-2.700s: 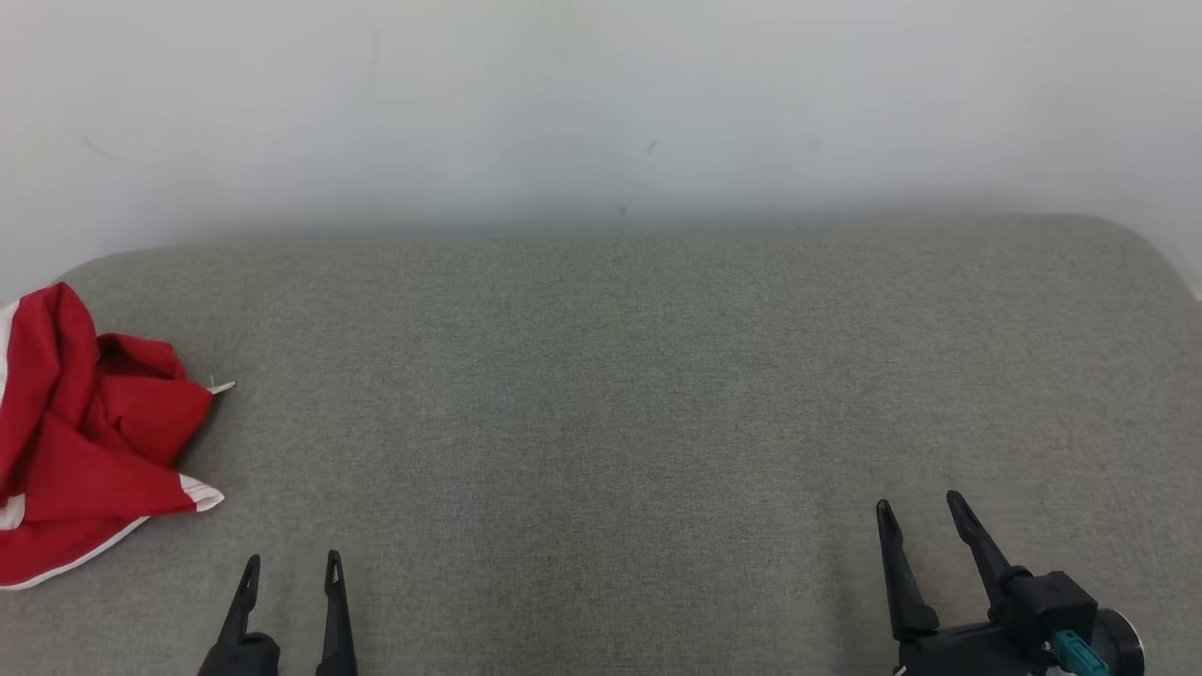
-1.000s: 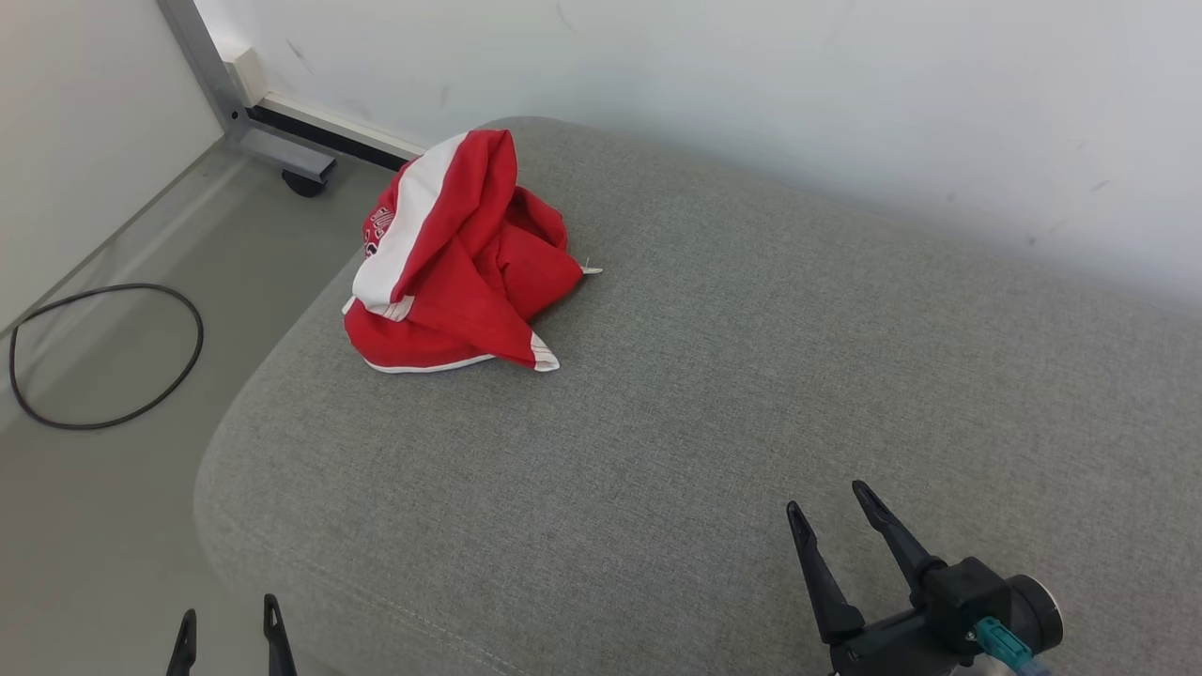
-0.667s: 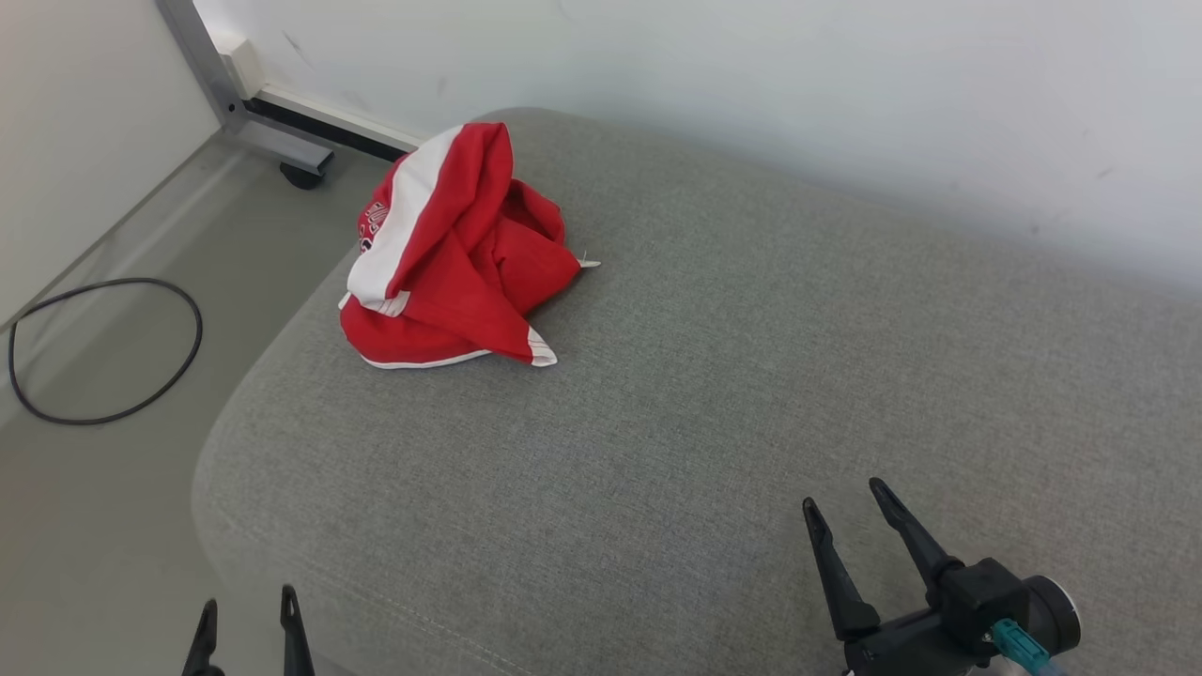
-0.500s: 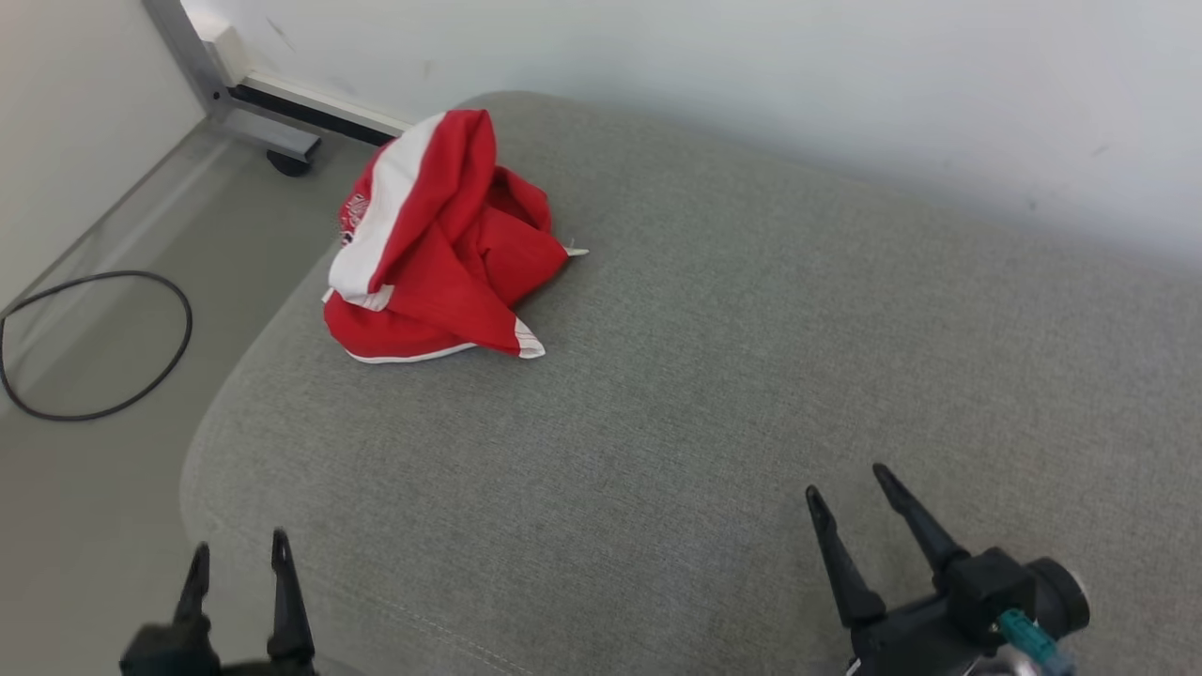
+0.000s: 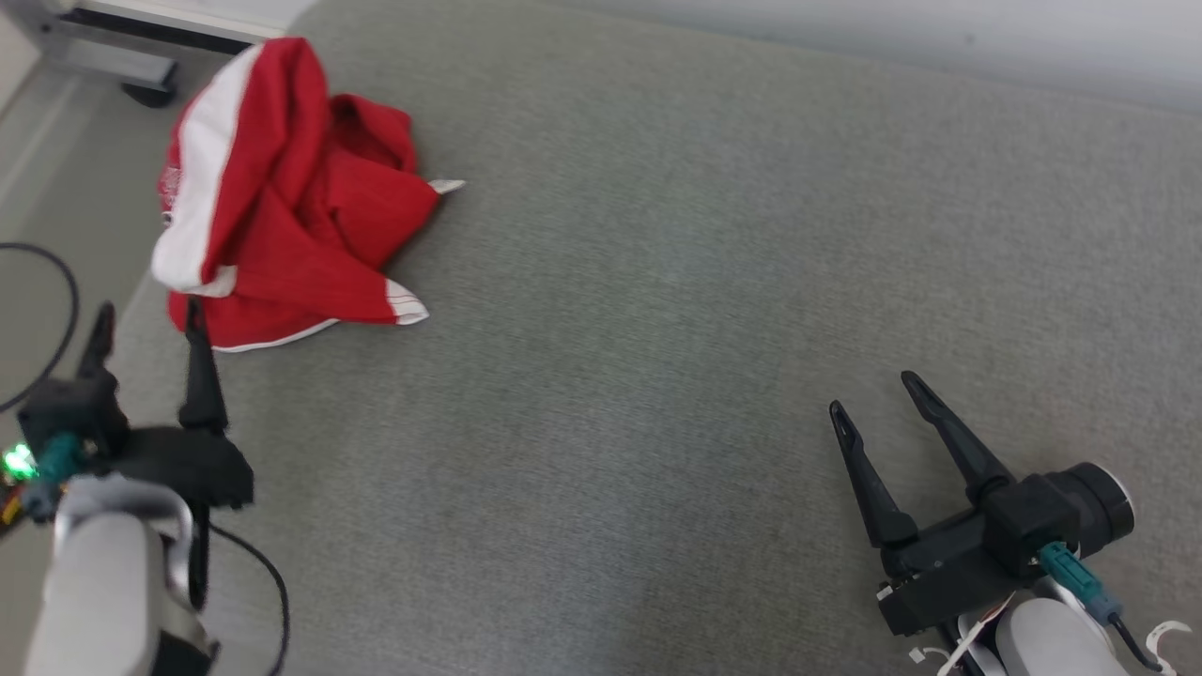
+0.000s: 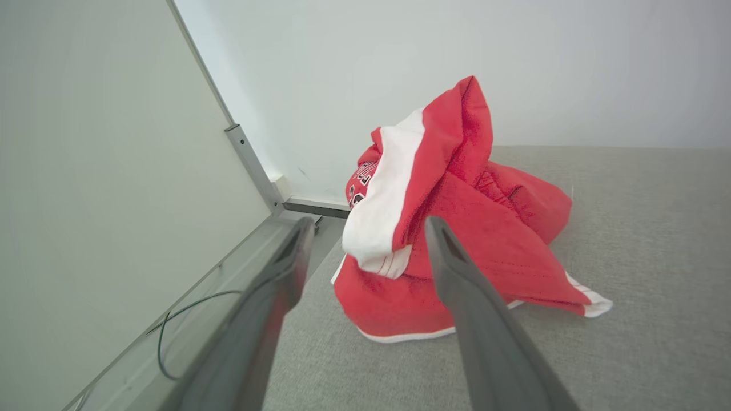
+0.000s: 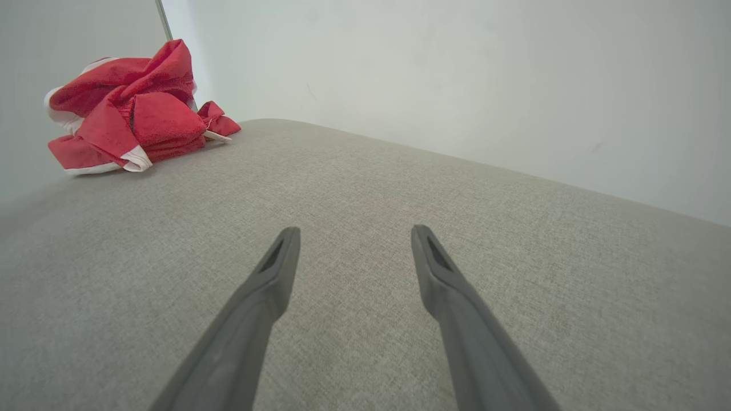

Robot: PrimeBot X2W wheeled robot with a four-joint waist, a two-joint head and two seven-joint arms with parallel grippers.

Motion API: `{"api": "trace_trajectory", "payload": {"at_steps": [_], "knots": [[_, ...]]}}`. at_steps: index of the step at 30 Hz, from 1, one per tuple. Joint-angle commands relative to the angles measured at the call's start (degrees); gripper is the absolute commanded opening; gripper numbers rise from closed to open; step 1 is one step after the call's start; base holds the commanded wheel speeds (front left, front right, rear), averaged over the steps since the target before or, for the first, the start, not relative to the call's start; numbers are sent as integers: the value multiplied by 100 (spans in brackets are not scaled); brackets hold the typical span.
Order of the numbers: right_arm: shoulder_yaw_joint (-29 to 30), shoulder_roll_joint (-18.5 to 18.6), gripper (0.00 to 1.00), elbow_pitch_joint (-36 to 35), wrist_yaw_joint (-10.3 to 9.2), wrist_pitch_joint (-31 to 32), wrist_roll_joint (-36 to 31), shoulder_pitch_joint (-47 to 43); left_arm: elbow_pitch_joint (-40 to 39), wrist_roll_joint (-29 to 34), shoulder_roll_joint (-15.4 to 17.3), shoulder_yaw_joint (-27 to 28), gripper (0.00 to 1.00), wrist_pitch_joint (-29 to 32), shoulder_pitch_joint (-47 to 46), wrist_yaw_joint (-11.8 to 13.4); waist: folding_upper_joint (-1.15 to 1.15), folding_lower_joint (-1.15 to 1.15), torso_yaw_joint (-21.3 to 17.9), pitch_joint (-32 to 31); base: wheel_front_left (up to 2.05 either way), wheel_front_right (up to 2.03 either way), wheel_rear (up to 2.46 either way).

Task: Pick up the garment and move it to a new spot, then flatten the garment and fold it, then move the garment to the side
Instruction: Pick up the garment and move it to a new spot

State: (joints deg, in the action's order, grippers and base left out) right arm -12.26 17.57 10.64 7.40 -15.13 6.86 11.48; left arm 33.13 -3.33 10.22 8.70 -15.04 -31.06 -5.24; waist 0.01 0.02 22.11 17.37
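A crumpled red garment (image 5: 291,216) with white bands lies bunched at the left end of the grey cushioned surface (image 5: 657,282). My left gripper (image 5: 146,314) stands open just short of the garment's near edge, one fingertip overlapping its hem in the head view. In the left wrist view the garment (image 6: 457,228) rises right ahead of the open left gripper (image 6: 368,228). My right gripper (image 5: 873,390) is open over bare cushion at the lower right, nothing between its fingers. The right wrist view has the garment (image 7: 131,114) far off at upper left, beyond the open right gripper (image 7: 354,231).
The cushion's left edge drops to a grey floor with a looped black cable (image 5: 47,310). A metal frame leg on a caster (image 5: 122,56) stands behind the garment. A pale wall (image 7: 457,74) runs along the cushion's far side.
The camera has swung down and left. My left arm has risen into view and reached forward to the garment's near edge. The garment itself lies as before.
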Motion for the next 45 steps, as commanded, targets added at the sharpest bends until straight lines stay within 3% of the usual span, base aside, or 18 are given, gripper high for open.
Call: {"api": "trace_trajectory", "payload": {"at_steps": [1, 6, 11, 17, 22, 23, 24, 25, 33, 38, 45], "knots": [[-19, 40, 100, -25, 16, -3, 17, 68, 51, 44, 96, -8, 100, -22, -187, -20, -1, -2, -460, 463, 0, 0, 0], [-100, 104, 100, -21, 16, -2, 101, 197, 901, 140, 496, -74, 100, -20, -937, -63, -1, -2, -709, 637, 0, 0, 0], [-77, 98, 100, 46, 16, -1, 148, 272, 1767, 90, 834, -65, 100, 426, -1541, -50, -1, -2, -917, 700, 0, 0, 0], [-66, 99, 100, 81, 13, 0, 191, 305, 2481, 138, 1116, -57, 100, 1079, -2084, 231, -1, -2, -1071, 798, 0, 0, 0], [-61, 64, 100, 157, 12, 5, 213, 313, 2736, -108, 1133, 151, 100, 1173, -2321, 469, -1, -2, -1148, 833, 0, 0, 0], [-56, 53, 100, 171, 12, 6, 223, 315, 2768, -133, 1125, 166, 97, 1162, -2333, 489, -1, -2, -1158, 828, 0, 0, 0], [-55, 43, 100, 183, 12, 6, 225, 320, 2805, -148, 1111, 172, 45, 1147, -2338, 523, -1, -2, -1167, 820, 0, 0, 0], [-52, 37, 100, 189, 12, 7, 228, 324, 2841, -170, 1094, 189, 0, 1122, -2343, 529, -1, -2, -1173, 813, 0, 0, 0], [-8, -58, 100, 217, 12, 5, 207, 315, 2834, -117, 1135, 69, 0, 821, -2464, 541, -1, -2, -1197, 664, 0, 0, 0], [12, -196, 100, 237, 12, -1, 208, 247, 2595, -43, 1129, -186, 0, 517, -2766, 270, -1, -2, -1215, 421, 0, 0, 0], [6, -421, 100, 275, 13, -2, 251, 230, 2291, 58, 809, -652, 0, 261, -3159, -40, -1, -2, -1399, 65, 0, 0, 0]]}}
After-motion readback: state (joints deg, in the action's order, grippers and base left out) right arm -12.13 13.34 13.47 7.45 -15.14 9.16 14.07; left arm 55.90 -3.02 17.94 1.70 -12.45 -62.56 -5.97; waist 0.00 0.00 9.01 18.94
